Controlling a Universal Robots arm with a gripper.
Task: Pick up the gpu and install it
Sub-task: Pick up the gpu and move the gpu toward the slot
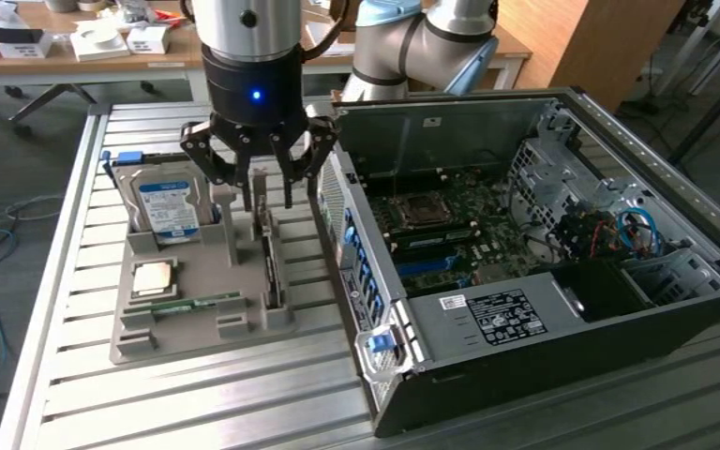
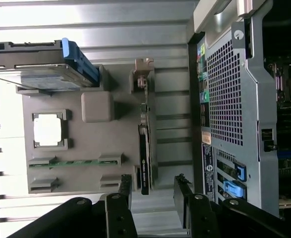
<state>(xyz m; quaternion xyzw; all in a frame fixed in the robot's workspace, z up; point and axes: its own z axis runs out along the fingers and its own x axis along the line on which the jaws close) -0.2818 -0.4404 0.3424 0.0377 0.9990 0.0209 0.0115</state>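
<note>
The gpu (image 1: 270, 267) stands on edge in a slot of the grey holder (image 1: 198, 333), on the side nearest the computer case. In the wrist view the gpu (image 2: 145, 148) is a thin dark card with its metal bracket (image 2: 143, 74) at one end. My gripper (image 1: 266, 202) hangs open just above the card's far end, one finger on either side of its line, touching nothing. The two black fingertips (image 2: 125, 191) straddle the card's line, and the gripper (image 2: 154, 193) holds nothing.
The open computer case (image 1: 523, 281) lies at the exterior view's right with its motherboard (image 1: 442, 234) exposed. The holder also carries a hard drive (image 1: 166, 206), a processor (image 1: 154, 277) and a green memory stick (image 1: 198, 302). All of it rests on a slatted metal table (image 1: 210, 403).
</note>
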